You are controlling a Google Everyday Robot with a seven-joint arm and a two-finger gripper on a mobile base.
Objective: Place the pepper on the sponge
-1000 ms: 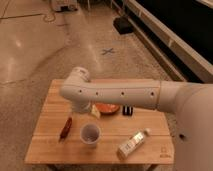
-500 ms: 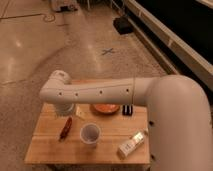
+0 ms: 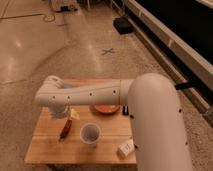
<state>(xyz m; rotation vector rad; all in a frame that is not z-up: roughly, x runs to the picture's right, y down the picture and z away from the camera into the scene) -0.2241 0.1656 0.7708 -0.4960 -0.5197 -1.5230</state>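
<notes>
Moved since a second ago: the arm's (image 3: 95, 94) far end has swung leftward across the table (image 3: 50, 149) and now sits left of the cup; the pepper and cup lie as they did.
White-labelled bottle (image 3: 125, 148): nearer than the cup (image 3: 90, 134) and to its right, at the table's near edge.
Cup: white, upright, open mouth up; landmark for this list.
Pepper (image 3: 65, 129): just left of the cup, flat on the bare wood, long axis running near to far; not on the sponge.
Gripper (image 3: 60, 111): left of the cup and a little beyond it, hanging under the arm's end over the pepper's far tip; whether it is apart or together cannot be told.
Yellowish part of the gripper: just beyond the cup, to its left.
Bowl (image 3: 105, 108): orange-red, beyond the cup to its right.
Sponge (image 3: 68, 86): well beyond the cup to its left; only a pale blue-grey sliver shows past the arm.
Step, as judged: taking hold of the pepper. Best done by coming down over its middle, closing across the slim width, then lifting straight up before carrying it away from the cup to the sponge.
Writing: a dark mark on the white-labelled bottle, unreadable; a blue cross (image 3: 107, 51) on the floor far beyond.
</notes>
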